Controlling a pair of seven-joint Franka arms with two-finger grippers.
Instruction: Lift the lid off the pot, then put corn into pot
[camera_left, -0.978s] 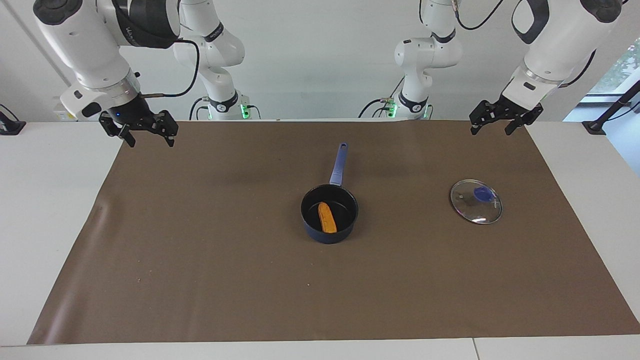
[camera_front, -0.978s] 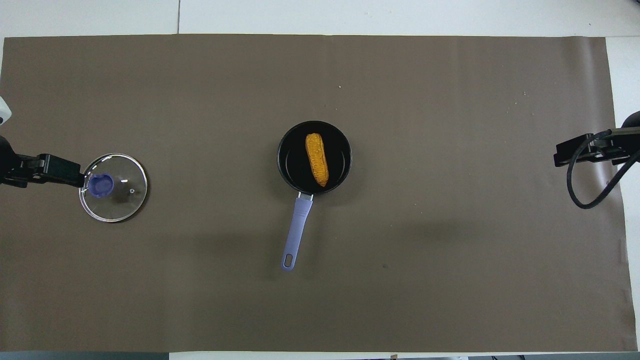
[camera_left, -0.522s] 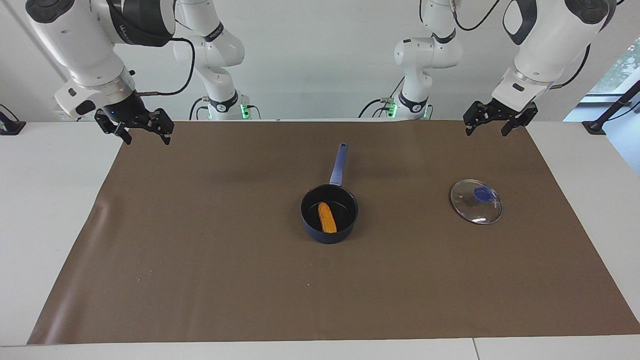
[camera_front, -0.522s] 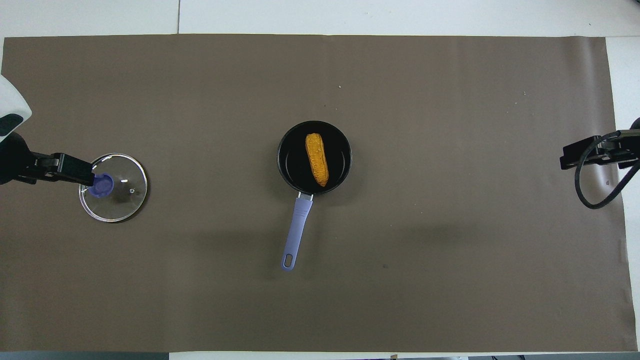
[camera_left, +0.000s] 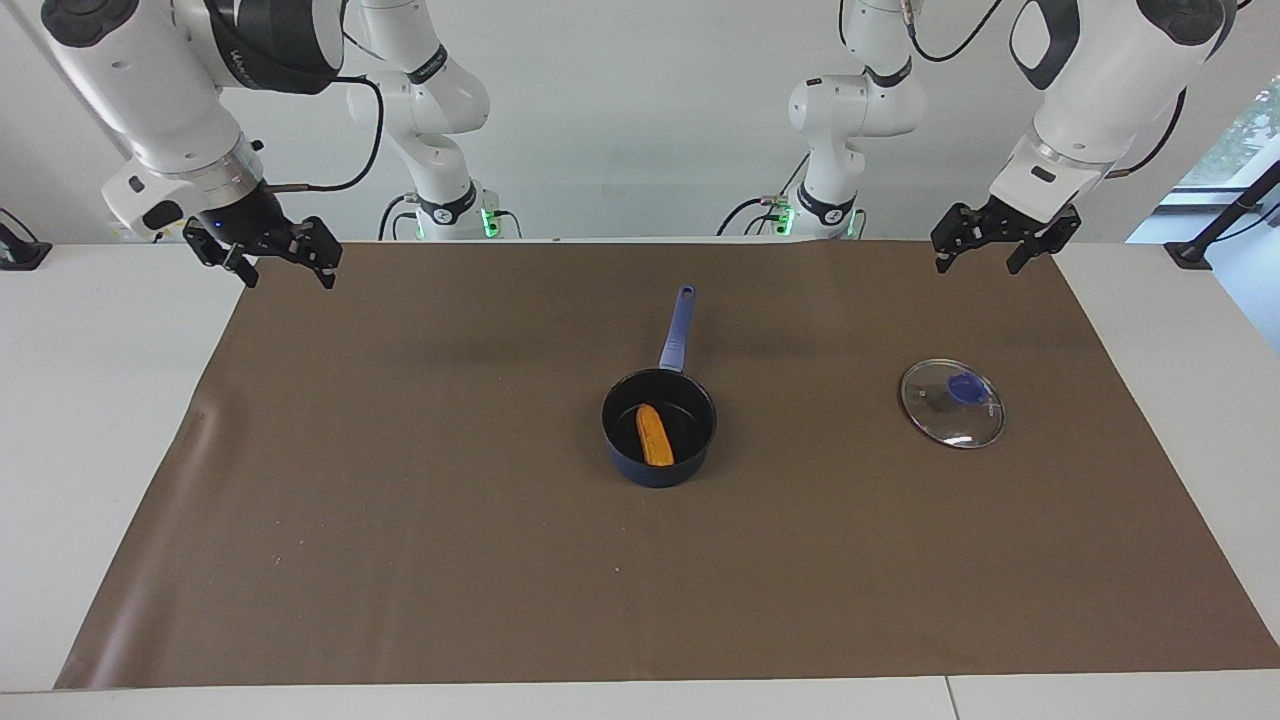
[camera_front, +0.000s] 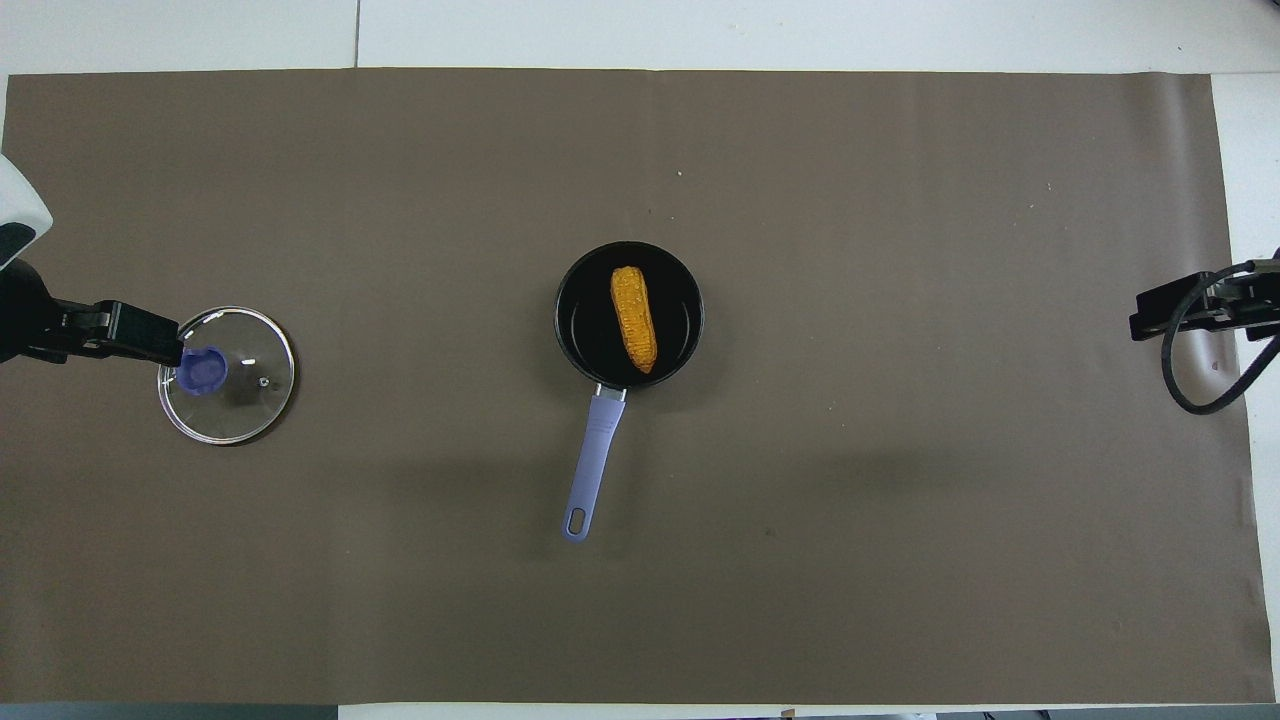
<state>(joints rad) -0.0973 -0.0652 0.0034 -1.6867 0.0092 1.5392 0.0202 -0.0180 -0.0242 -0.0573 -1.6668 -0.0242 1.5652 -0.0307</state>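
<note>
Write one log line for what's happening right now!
corn in pot | lid off, on mat | left gripper, right gripper open, empty

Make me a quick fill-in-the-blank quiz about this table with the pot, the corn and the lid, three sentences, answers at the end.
1. The corn lies inside the ____.
2. The lid rests flat on the brown mat, toward the ____ arm's end of the table.
3. The pot has its handle pointing ____ the robots.

Answers: pot; left; toward

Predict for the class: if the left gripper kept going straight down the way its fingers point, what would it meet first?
Probably the bare brown mat. The left gripper hangs open above it, nearer the robots than the lid; depth is uncertain.
</note>
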